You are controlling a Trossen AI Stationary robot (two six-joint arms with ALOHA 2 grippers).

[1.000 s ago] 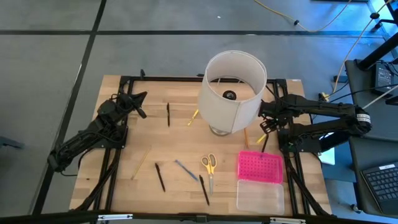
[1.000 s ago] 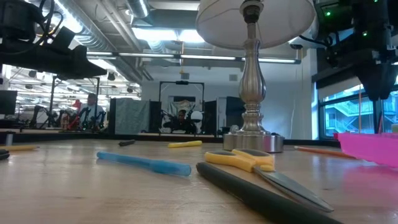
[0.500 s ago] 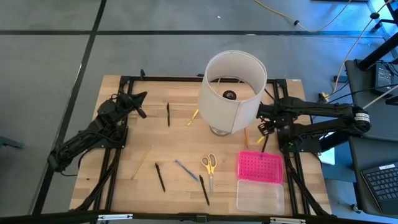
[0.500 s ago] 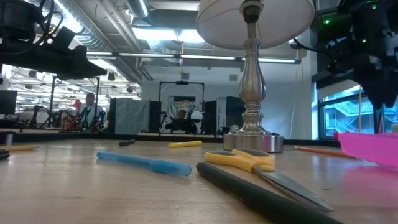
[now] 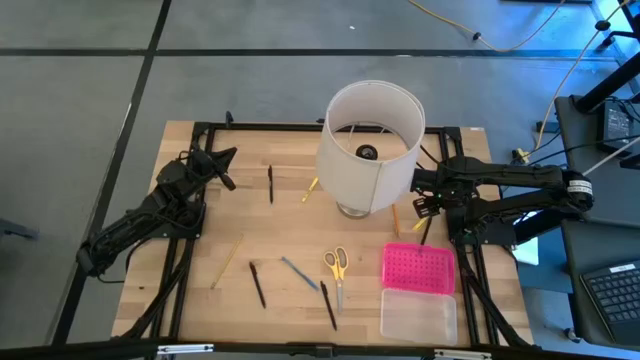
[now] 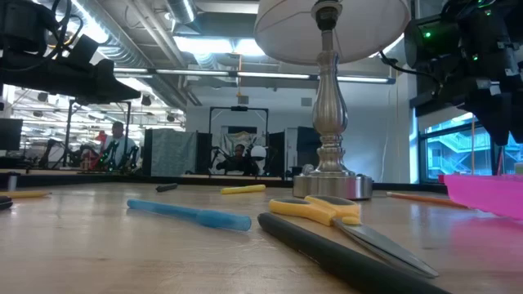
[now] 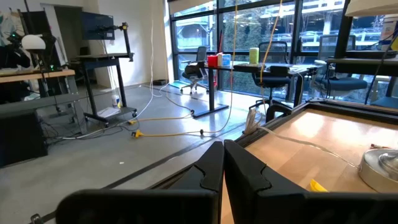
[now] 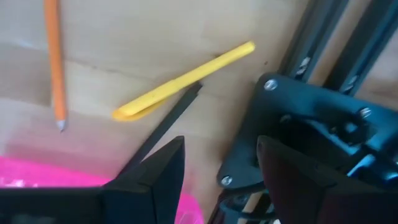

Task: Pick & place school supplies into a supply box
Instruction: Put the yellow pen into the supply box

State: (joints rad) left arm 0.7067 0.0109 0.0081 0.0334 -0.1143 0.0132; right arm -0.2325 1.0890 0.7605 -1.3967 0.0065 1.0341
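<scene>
2 spread fingers of right hand (image 8: 217,165) hover over yellow pen (image 8: 183,81).

Open-plan robotics lab, exposed ceiling ducts (image 6: 155,33) and strip lights, desks (image 7: 37,78), office chairs (image 7: 198,59), tall windows (image 7: 249,31), yellow cables (image 7: 174,121) across grey floor, people (image 6: 118,143) at workstations

Grey floor (image 5: 250,85), tall windows (image 7: 249,31), office chair (image 7: 198,62), ceiling striplights (image 6: 204,45)
</scene>
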